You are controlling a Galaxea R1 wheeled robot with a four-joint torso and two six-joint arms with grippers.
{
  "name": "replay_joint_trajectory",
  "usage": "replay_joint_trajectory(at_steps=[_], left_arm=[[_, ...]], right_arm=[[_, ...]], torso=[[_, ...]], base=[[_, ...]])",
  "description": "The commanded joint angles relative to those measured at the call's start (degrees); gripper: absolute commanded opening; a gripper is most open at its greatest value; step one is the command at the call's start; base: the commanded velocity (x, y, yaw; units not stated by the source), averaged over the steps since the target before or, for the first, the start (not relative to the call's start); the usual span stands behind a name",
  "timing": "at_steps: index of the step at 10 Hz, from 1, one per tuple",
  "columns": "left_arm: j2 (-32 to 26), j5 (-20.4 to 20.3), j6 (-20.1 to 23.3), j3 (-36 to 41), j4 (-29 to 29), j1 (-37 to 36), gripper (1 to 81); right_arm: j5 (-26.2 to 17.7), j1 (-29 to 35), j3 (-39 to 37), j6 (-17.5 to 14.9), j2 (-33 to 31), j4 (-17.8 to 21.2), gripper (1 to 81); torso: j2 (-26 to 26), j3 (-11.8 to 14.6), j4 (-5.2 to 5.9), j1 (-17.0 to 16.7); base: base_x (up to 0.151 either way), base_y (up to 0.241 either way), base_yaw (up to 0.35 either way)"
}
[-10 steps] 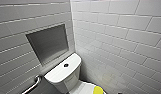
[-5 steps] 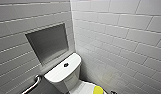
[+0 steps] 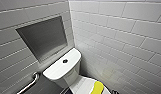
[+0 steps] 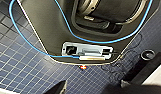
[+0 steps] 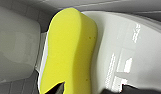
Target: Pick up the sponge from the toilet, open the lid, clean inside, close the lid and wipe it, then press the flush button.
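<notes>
- The sponge [image 3: 97, 87] lies on the closed lid [image 3: 82, 86] of the toilet [image 3: 71, 77], just in front of the tank [image 3: 62, 66]
- I judge it light, soft and springy, so it should squash under the fingers rather than slip out of them
- The glossy lid beneath gives it little hold, so I expect a sideways nudge could send it sliding
- I would take it across its narrower waist, one finger on each long side, low enough that the foam does not fold out of the pinch
- The right gripper [image 5: 92, 90] hangs close over the sponge with its fingers [image 5: 58, 89] spread wide
- One dark tip shows against the sponge's edge and the other over the lid; nothing is pinched, and I cannot tell whether either tip touches
- The left gripper [image 4: 96, 90] hangs low over the dark tiled floor [image 4: 21, 62], fingers apart and empty
</notes>
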Motion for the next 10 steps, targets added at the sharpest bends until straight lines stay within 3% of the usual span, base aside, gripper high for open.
replay_joint_trajectory(at_steps=[1, 2, 3, 5, 10], left_arm=[[-0.16, 4.74, -0.07, 0.05, -0.13, 2.61, 81.1], [-0.16, 4.74, -0.07, 0.05, -0.13, 2.61, 81.1], [-0.16, 4.74, -0.07, 0.05, -0.13, 2.61, 81.1], [-0.16, 4.74, -0.07, 0.05, -0.13, 2.52, 81.1], [0.01, 4.74, -0.07, 0.05, -0.13, 2.43, 81.1]], right_arm=[[-1.14, 8.03, 4.48, 0.77, -3.19, -0.06, 81.1], [-1.05, 8.29, 5.01, 0.86, -3.63, -0.06, 81.1], [-1.05, 8.29, 5.1, 0.86, -3.54, -0.06, 81.1], [-0.97, 8.65, 5.18, 0.86, -3.19, -0.06, 81.1], [-1.41, 8.91, 3.87, 0.86, -0.12, 0.03, 81.1]], torso=[[-5.64, 0.02, 0.0, 3.63], [-6.97, -0.22, 0.0, 4.48], [-3.15, -0.31, 0.0, 1.97], [-6.62, -0.33, 0.0, 4.0], [-7.39, -0.33, 0.0, 4.53]], base=[[0.0, 0.0, 0.0], [0.0, 0.0, 0.0], [0.0, 0.0, 0.0], [0.0, 0.0, 0.0], [0.0, 0.0, 0.0]])
